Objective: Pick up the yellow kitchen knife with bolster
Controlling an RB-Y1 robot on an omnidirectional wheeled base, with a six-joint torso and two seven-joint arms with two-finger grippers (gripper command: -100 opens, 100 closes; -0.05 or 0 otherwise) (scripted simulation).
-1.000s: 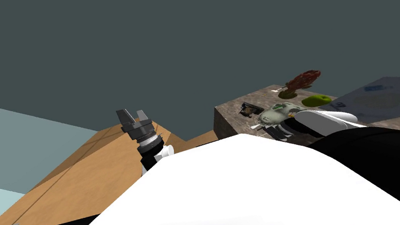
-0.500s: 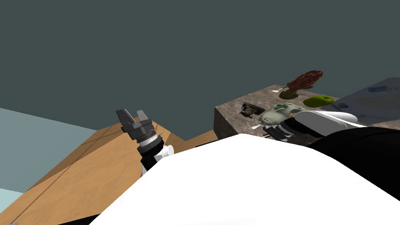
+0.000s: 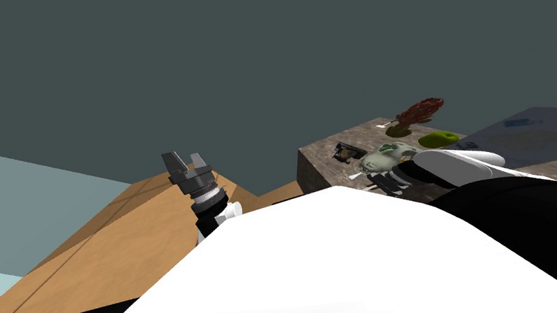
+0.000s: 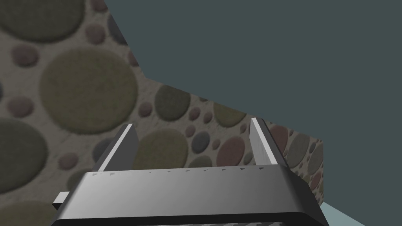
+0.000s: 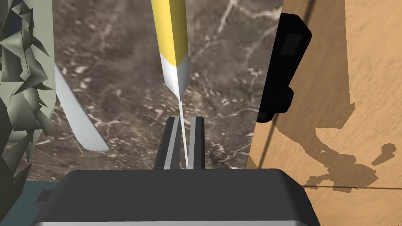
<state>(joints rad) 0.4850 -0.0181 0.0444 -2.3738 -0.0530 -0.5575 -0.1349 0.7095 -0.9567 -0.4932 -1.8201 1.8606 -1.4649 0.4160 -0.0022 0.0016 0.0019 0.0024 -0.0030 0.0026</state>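
Note:
The knife has a yellow handle, a grey bolster and a thin pale blade. It lies over the dark veined counter top. The blade runs edge-on between the fingers of my right gripper, which is shut on the blade just behind the bolster. In the head view that gripper sits low over the counter, beside a grey-green crumpled object. My left gripper is raised over the wooden floor, and its fingers stand wide open with nothing between them.
A second grey blade lies next to the grey-green crumpled object. A black item sits at the counter's edge, with the wooden floor beyond it. Farther back on the counter are a red-brown thing and a green one.
My head view has shifted slightly. The right forearm has moved a little over the counter. The left arm has stayed where it was.

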